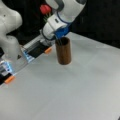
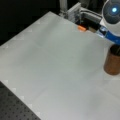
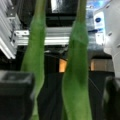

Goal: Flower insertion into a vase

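Two green leaves of the flower fill the wrist view, hanging between the dark fingers of the end effector, which is opening to release the flower. In a front view the vase stands upright on the bench at upper centre, directly below the end effector; the red bloom sits above, stem running down towards the rim.

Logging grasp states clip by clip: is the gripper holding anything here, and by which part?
The gripper is letting go of the flower's stem, above the vase. The wrist view shows green leaves between the fingers.
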You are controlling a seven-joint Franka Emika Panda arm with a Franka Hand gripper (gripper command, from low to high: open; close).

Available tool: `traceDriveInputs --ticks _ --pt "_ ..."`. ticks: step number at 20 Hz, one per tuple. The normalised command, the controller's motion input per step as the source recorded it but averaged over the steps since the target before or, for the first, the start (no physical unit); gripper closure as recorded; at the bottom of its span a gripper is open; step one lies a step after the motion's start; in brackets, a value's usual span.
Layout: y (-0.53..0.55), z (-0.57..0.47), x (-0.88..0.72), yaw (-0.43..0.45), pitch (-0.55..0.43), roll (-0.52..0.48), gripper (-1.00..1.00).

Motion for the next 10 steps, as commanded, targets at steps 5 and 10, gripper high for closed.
traceDriveInputs --ticks 5,10 --pt "-0.04 0.01 0.13 0.096 -0.013 -0.076 -1.0" --pt "-0.07 0.08 0.14 0.102 -0.03 -0.083 -1.0"
